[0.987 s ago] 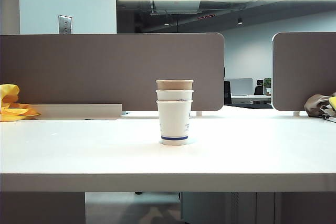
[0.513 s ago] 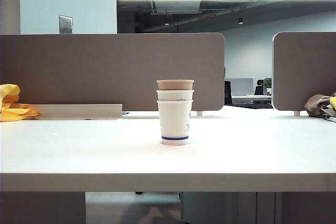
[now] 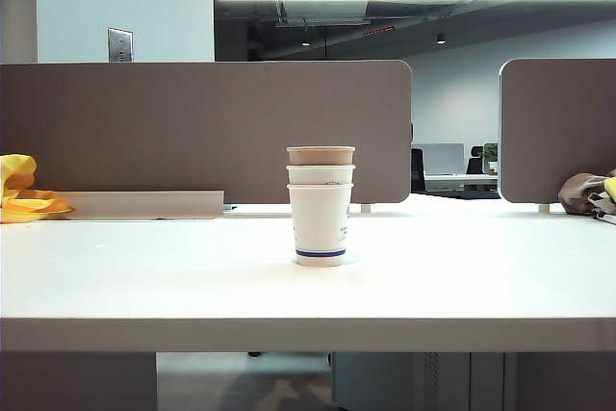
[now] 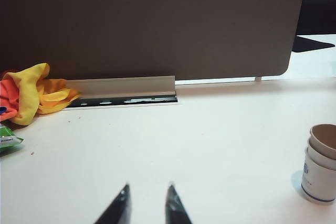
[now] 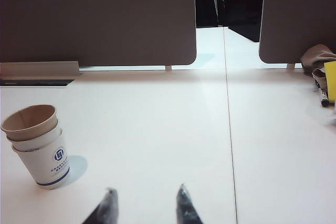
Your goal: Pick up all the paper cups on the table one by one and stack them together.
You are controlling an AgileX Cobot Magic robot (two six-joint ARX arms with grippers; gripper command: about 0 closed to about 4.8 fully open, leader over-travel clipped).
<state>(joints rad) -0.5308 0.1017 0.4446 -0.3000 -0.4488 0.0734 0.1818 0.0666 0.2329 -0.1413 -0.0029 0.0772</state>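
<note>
So all three paper cups (image 3: 320, 207) are nested into one stack, standing upright near the middle of the table (image 3: 144, 286). A white cup with the blue band and round logo is at the bottom, the second white one sits inside it, and the kraft-brown one is on top with just its rim section poking out.

Using the stack as the reference point: neither arm shows up in the exterior view. The left gripper (image 4: 147, 203) hangs over bare tabletop well apart from the stack, fingers spread with a clear gap and nothing between them. The right gripper (image 5: 144, 205) is on the other side of the stack, also apart from it, fingers spread wider, holding nothing.

Behind the stack stands the grey-brown partition panel (image 3: 202, 127). Far off to the stack's left there's a bunched-up yellow cloth (image 3: 21, 194) by the partition, and far right a brownish bundle (image 3: 582, 192) at the table's edge.
</note>
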